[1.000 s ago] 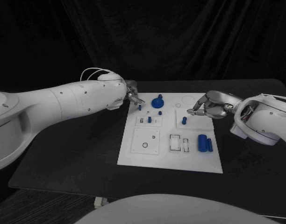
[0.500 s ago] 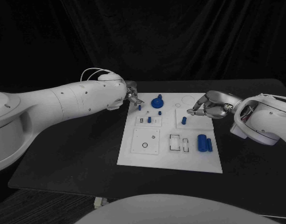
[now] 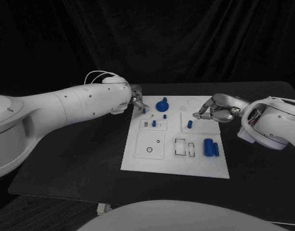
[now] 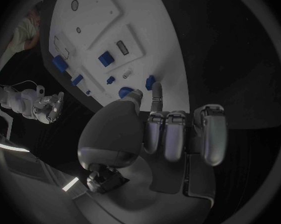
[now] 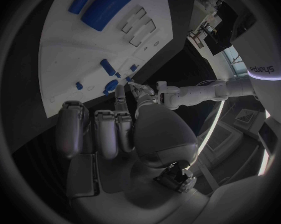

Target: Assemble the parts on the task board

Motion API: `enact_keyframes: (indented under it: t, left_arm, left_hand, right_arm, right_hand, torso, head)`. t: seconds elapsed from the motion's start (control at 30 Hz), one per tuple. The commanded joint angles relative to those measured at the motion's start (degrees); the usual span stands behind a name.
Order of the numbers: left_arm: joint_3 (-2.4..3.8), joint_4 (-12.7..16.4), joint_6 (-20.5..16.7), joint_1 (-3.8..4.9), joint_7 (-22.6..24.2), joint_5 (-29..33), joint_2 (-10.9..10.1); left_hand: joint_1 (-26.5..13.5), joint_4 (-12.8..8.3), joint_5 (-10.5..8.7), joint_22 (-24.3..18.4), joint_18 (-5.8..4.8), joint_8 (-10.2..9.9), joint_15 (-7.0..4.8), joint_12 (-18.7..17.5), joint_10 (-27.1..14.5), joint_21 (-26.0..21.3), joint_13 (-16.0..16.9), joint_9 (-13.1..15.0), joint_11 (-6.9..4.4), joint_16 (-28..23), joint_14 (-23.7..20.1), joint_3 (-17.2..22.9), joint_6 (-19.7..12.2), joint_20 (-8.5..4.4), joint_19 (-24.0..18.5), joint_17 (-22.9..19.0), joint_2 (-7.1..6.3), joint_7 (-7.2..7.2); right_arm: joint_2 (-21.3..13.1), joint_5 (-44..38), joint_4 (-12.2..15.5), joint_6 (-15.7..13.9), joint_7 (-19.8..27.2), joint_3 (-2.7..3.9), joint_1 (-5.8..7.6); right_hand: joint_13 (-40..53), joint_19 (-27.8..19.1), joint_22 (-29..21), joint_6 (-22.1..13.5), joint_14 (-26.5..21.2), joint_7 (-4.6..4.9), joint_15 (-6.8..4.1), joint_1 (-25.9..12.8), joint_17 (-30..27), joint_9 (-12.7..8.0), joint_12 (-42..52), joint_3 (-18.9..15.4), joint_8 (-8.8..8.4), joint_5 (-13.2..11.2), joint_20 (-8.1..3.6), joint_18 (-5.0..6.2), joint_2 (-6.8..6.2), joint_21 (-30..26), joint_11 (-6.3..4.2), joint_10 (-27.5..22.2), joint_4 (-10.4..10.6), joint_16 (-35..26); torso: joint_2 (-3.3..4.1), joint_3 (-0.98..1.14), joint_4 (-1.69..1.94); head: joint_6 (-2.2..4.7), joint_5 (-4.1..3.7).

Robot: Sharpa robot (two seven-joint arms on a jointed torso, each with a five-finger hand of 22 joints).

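Observation:
The white task board (image 3: 158, 156) lies in the middle of the black table. On it stand a blue round knob (image 3: 163, 104), several small blue pegs such as one (image 3: 190, 124) and two blue cylinders (image 3: 208, 147). My left hand (image 3: 135, 98) hovers at the board's far left corner with most fingers curled in. One finger (image 4: 156, 92) points out beside a small peg (image 4: 150, 81), and I see nothing in this hand. My right hand (image 3: 214, 109) is over the board's far right part, likewise curled with one finger (image 5: 120, 95) out and nothing in it.
Bare black table surrounds the board on all sides, with dark curtains behind it. Near me the board has square and slotted recesses (image 3: 150, 145). The left arm (image 3: 64, 108) spans the table's left side. In the right wrist view the left hand (image 5: 142, 91) appears beyond the board.

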Motion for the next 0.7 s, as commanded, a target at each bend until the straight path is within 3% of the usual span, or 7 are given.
enact_keyframes:
  t: [0.03, 0.7]
  left_arm:
    - [0.07, -0.2, 0.8, -0.12, 1.0, 0.3, 0.2]
    - [0.07, -2.7, 1.7, -0.27, 0.5, 0.3, 2.1]
  left_hand:
    - [0.6, -0.2, 0.23, 12.3, 0.00, -0.3, 0.37, -0.1, 5.6, -0.4, 14.8, 0.1, 0.25, 0.2, 6.1, 0.3, -0.1, 0.33, 0.8, 15.1, 0.09, 0.00]
    - [1.1, -0.3, 1.05, 12.2, 0.00, -0.5, 0.37, -0.2, 5.5, -0.4, 14.8, 0.5, 0.26, 0.2, 6.1, 0.8, -0.3, 0.33, 0.8, 15.1, 0.41, 0.00]
  right_arm:
    - [-0.1, 0.0, 0.1, 0.4, -0.6, 0.04, -0.13]
    - [-0.2, 0.0, 0.3, 0.8, -0.6, 0.04, -0.13]
  right_hand:
    - [3.6, 0.5, 11.3, 0.2, 4.4, -0.08, -0.41, 0.3, 9.1, 0.0, -0.2, -0.3, 0.12, 0.2, 0.11, 0.60, 0.58, -0.2, -0.48, 2.7, -0.1, 0.0]
    - [3.4, 0.4, 11.2, 0.3, 4.4, -0.09, -0.41, 0.3, 9.0, 0.0, -0.3, -0.4, 0.12, 0.2, 0.11, 0.65, 0.65, -0.5, -0.48, 2.6, -0.1, -0.1]
  torso:
    - [0.00, 0.01, 0.02]
    - [0.00, 0.00, 0.02]
  head:
    - [0.00, -0.12]
    - [0.00, -0.27]
